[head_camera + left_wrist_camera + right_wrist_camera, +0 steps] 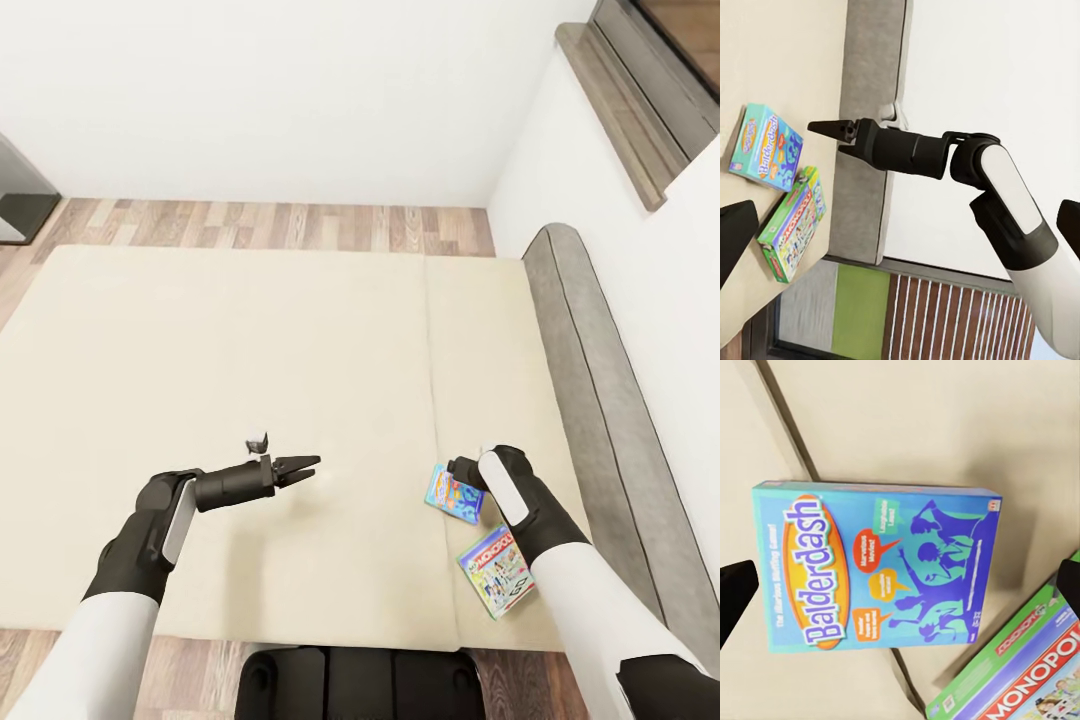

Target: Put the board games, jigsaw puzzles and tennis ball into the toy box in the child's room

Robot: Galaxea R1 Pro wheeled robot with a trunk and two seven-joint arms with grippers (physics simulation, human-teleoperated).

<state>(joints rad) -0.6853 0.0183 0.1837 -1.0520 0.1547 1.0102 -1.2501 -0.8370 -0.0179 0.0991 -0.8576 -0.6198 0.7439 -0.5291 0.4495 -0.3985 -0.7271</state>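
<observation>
In the head view the left arm reaches out over the cream bed (pixel 250 350), its left claw (pixel 305 466) pointing toward the right with the two dark fingers spread wide open, holding nothing. It hangs above bare mattress, well apart from the games.

Further right, past the seam line in the mattress, the small blue board game (pixel 453 493) lies flat on the bed. The right wrist view shows its lid (pixel 881 566) plainly: a turquoise box lettered "Balderdash", lying across the seam. The right arm bends down over it, and the right claw (pixel 462 468) sits directly above the box's far edge. In the right wrist view the dark fingertips (pixel 735 592) stand at either side of the picture, spread wide with the box between them and not touching it.

Just beside the blue box, nearer the robot, lies the Monopoly game (pixel 497 571), flat and turned at an angle, close to the bed's near edge. The left wrist view shows both boxes (pixel 766 145) (pixel 793 223) side by side with a small gap.

Right of the bed runs a grey padded headboard (pixel 600 400) against the white wall.
</observation>
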